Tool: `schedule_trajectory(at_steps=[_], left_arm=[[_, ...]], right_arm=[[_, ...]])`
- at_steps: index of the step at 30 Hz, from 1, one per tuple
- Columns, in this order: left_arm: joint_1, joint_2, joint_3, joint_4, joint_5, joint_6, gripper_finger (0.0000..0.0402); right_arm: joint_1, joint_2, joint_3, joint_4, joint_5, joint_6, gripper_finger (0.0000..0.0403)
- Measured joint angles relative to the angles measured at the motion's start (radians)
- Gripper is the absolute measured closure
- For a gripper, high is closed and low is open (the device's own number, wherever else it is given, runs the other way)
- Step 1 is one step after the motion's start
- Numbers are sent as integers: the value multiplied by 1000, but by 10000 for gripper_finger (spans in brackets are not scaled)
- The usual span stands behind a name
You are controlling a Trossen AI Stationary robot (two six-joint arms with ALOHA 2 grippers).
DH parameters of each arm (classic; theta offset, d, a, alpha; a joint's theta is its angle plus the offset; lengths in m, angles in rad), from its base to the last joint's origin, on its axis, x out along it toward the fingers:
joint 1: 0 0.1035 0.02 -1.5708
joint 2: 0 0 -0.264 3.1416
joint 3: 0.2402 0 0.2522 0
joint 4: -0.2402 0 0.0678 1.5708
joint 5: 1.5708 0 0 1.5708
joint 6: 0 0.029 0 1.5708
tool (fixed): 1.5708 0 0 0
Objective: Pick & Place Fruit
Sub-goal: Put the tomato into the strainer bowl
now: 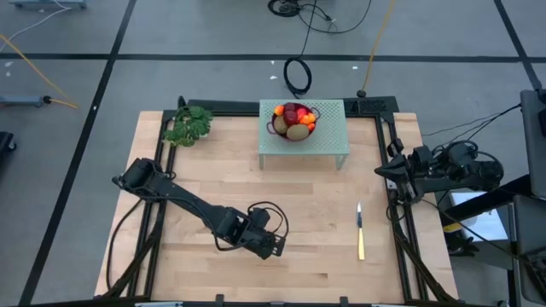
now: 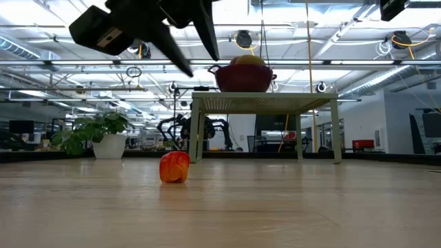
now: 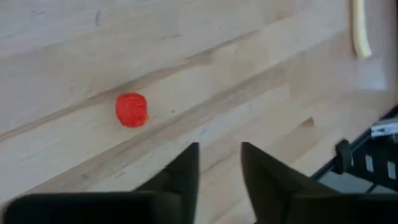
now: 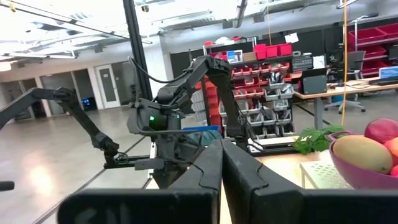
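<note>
Above the worktop's (image 1: pixel 316 200) front middle, the left pincer (image 3: pixel 219 163) hangs slightly parted, holding nothing; 1 red fruit (image 3: pixel 131 109) lies on the wood beside it. Farther back, a bowl (image 1: pixel 293 124) of fruit sits on a stand (image 1: pixel 333 141). Right pincer (image 4: pixel 219 160) waits shut at the right edge.

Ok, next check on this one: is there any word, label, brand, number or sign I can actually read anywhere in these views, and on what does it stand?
None can be read.
White card above the red storage bins in the room behind: print too blurred to read.
Dark red bowl, pale green mesh stand, slim yellow-handled knife, small orange-red fruit piece on the wooden table: no markings visible.
</note>
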Motion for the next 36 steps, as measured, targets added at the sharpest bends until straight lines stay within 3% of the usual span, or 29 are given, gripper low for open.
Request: schedule_trajectory(at_steps=[9,14,29,36], left_arm=[[19,1,-1,-55,2,-42,122],[28,6,-3,-75,4,-39,68],[58,126,-3,-84,6,-39,53],[67,131,-3,-86,76,-42,53]], right_arm=[[0,0,0,0,-19,-2,403],[0,0,1,1,-19,-7,403],[0,0,1,1,-16,-8,403],[0,0,1,1,-15,-7,403]])
